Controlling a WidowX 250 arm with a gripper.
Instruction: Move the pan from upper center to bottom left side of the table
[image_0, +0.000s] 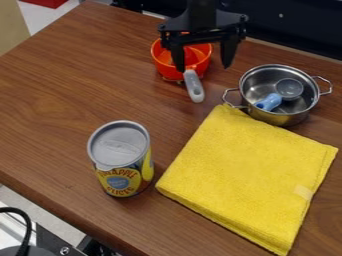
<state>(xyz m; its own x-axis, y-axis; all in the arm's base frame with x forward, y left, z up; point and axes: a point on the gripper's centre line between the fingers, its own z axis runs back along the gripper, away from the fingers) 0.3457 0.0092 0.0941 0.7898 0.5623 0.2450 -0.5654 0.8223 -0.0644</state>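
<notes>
At twelve o'clock, the gripper (203, 68) hangs open above the orange pan (165, 67), whose grey handle (194, 89) points between five and six o'clock. The fingers (228, 52) part nearly across that long axis (a handy lie), so a straddling grip looks workable.

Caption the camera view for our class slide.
Open pincer at an orange pan; pot, can and folded yellow cloth nearby.

fairly bright, soft light leaves glints (small ones) on the metal pot (279, 118).
</notes>
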